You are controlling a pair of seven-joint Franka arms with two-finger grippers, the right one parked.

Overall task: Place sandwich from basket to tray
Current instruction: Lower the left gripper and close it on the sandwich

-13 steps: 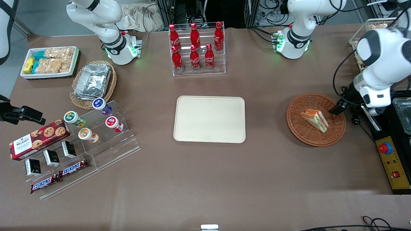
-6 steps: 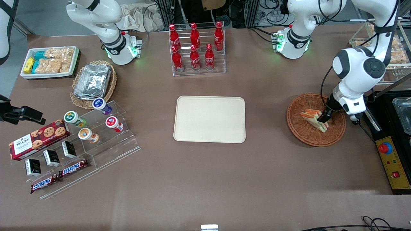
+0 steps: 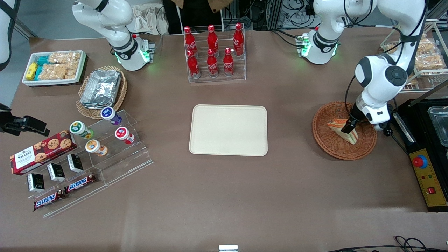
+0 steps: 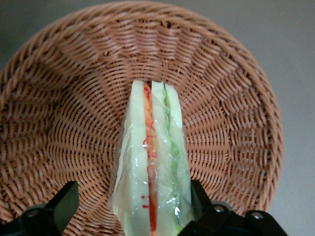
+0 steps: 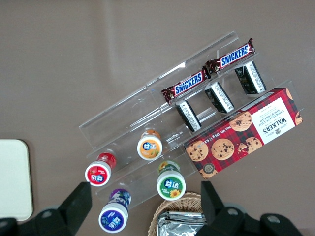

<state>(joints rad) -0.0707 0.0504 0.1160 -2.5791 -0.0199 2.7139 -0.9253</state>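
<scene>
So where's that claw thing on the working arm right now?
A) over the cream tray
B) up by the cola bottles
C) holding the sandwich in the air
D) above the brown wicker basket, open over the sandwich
D: the gripper is above the basket, open, its fingers still over the sandwich, which lies in the basket.

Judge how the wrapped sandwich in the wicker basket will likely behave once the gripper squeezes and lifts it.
The sandwich is soft white bread, so it probably compresses under the fingers. Its clear wrap looks glossy and may slip. It stands on edge in the basket, below the open gripper's fingers, and could tip if nudged.
</scene>
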